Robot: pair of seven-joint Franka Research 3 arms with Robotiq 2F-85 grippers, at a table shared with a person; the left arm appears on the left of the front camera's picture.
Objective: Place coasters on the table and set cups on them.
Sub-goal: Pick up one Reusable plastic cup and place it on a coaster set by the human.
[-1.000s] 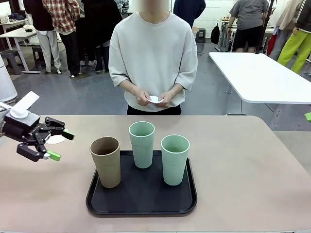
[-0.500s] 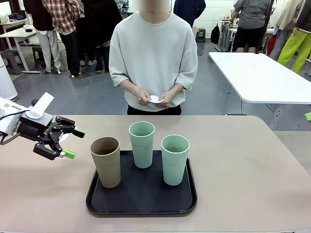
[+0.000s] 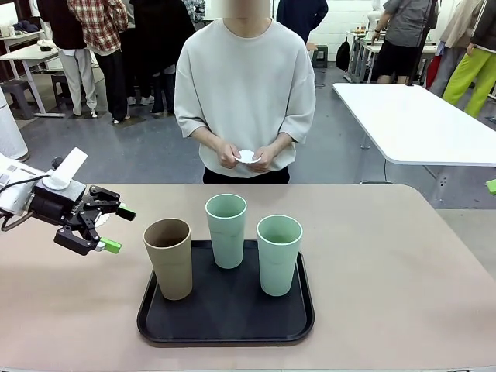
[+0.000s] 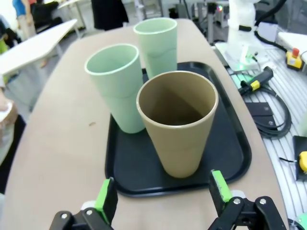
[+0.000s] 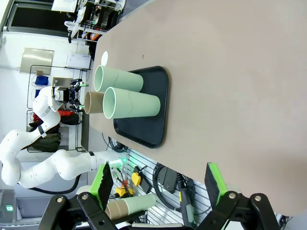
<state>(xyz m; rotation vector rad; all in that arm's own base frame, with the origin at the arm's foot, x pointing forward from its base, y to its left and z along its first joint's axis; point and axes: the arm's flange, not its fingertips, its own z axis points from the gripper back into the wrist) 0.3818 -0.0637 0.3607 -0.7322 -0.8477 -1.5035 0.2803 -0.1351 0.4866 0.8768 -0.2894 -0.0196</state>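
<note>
Holds nothing in the left pincer (image 3: 118,229), released with jaws wide, low above the worktop (image 3: 387,271) at its left side. Points it at the tan cup (image 3: 169,260), near but apart. Finds this cup and two green cups (image 3: 226,231) upright on the black tray (image 3: 225,318). Has the right pincer (image 5: 159,184) released too (empty between the pads). Sees one coaster (image 5: 104,58) flat on the worktop behind the left pincer, another in the person's hands (image 3: 229,157).

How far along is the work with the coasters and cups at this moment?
Done: one coaster lies on the table. In hand: the person holds another coaster, and the open left claw hovers beside the tan cup. Left: the tan cup, the back green cup and the front green cup all stand on the black tray, none on a coaster.
</note>
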